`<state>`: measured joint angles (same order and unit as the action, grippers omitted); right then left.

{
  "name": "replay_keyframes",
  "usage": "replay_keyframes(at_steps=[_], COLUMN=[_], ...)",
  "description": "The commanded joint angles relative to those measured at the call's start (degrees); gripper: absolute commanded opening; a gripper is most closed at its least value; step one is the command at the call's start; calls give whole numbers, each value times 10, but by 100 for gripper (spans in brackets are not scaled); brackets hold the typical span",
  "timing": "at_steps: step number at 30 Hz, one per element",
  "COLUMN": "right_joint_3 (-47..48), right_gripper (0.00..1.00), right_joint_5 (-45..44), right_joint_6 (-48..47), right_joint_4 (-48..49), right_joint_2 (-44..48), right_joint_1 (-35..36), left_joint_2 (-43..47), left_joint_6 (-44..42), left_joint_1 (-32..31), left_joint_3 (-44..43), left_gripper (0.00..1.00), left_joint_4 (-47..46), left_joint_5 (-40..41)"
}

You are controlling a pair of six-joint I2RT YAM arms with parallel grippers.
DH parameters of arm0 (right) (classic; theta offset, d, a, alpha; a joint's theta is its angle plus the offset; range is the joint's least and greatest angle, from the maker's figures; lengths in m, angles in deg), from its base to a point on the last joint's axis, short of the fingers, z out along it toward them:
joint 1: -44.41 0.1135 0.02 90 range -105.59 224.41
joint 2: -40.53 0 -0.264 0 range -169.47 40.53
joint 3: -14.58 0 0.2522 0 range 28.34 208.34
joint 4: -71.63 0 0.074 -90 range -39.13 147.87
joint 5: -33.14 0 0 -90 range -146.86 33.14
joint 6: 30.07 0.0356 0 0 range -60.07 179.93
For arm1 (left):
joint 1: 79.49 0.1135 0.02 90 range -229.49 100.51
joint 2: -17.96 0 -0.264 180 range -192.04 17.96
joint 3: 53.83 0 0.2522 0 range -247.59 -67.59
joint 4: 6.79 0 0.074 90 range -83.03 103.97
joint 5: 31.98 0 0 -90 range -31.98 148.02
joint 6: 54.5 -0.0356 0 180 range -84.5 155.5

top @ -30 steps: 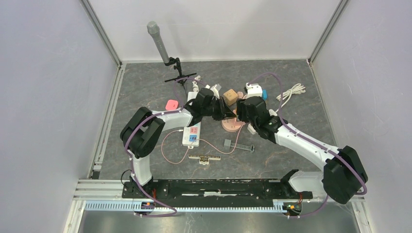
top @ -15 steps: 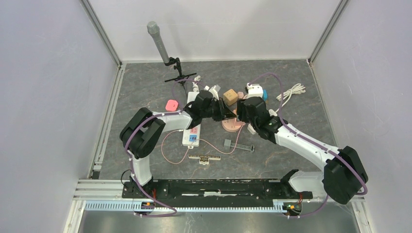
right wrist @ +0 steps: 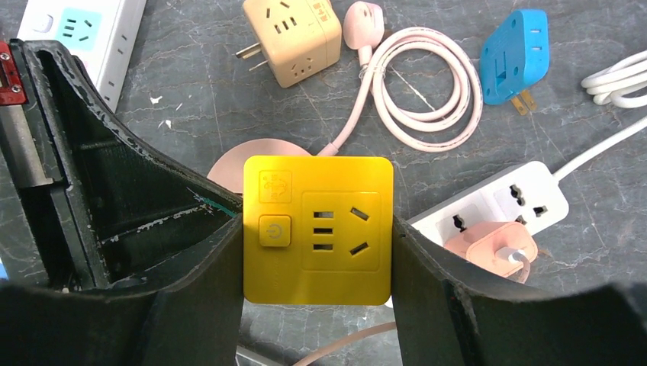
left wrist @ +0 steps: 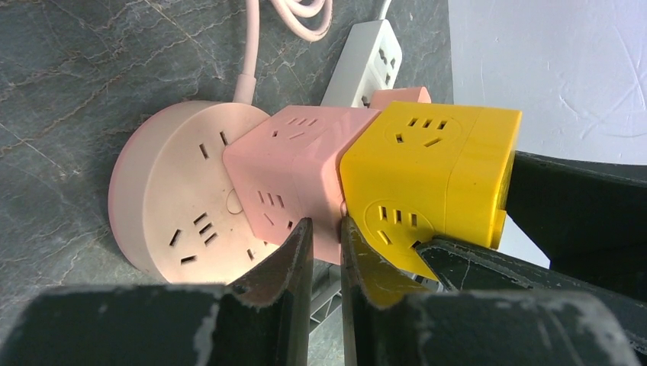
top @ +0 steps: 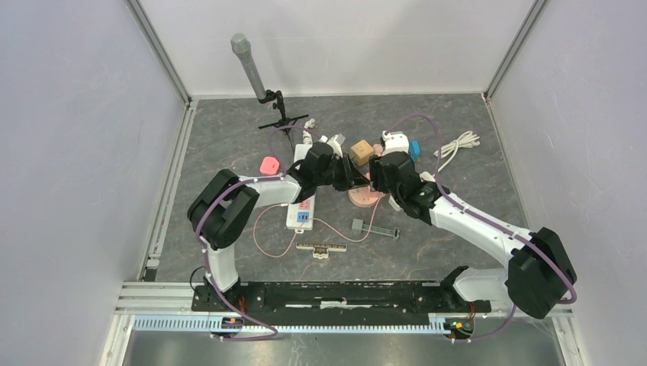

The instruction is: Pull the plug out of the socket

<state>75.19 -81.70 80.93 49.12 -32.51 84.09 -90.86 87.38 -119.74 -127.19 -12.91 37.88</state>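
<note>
Right wrist view has the right hand closed on the yellow cube adapter, one finger flat against each side face and the switch face turned to the camera. From the left wrist, that yellow cube sits plugged into a pink cube adapter, which is itself seated in the round pink socket hub lying on the tabletop. The yellow cube is tilted off the pink one, with a gap opening at their seam.

The left hand has its fingers drawn almost together, leaving only a thin slit. Their tips sit right at the seam between the pink and yellow cubes. Whether they pinch anything there I cannot tell.

My reading is that the grasp is made and the pull has just begun. The pull calls for a straight draw of the yellow cube along its pin axis, away from the pink one, with the left hand bracing the pink stack. Otherwise the hub may lift, or the wrong joint may part.
</note>
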Motion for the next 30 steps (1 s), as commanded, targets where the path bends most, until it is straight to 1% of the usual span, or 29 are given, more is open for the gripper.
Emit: replay_keyframes(at_steps=[1,8,11,12,13,15,20,22,27,30], right_joint_3=[56,49,43,54,74,97,97,98,59,27], right_gripper=[0,0,0,0,0,0,0,0,0,0], right_joint_5=[205,218,234,203,173,142,119,117,190,223], right_joint_6=[56,71,36,11,-6,-38,-57,-47,27,67], right_joint_4=[45,64,103,90,54,17,7,1,33,63], right_joint_2=[29,38,34,28,13,-9,-14,0,57,69], right_joint_1=[22,7,16,31,45,63,76,70,2,-25], left_joint_2=[-84,-88,-85,-85,-84,-84,-85,-86,-92,-100], left_joint_6=[-29,-22,-21,-20,-18,-15,-13,-13,-10,-10], left_joint_1=[-1,2,3,4,4,4,4,5,5,5], left_joint_3=[40,43,44,44,44,41,36,36,33,31], left_gripper=[14,12,12,11,12,12,13,13,13,12], left_joint_4=[162,161,162,162,162,167,174,176,176,176], left_joint_5=[124,122,123,122,122,122,125,127,126,123])
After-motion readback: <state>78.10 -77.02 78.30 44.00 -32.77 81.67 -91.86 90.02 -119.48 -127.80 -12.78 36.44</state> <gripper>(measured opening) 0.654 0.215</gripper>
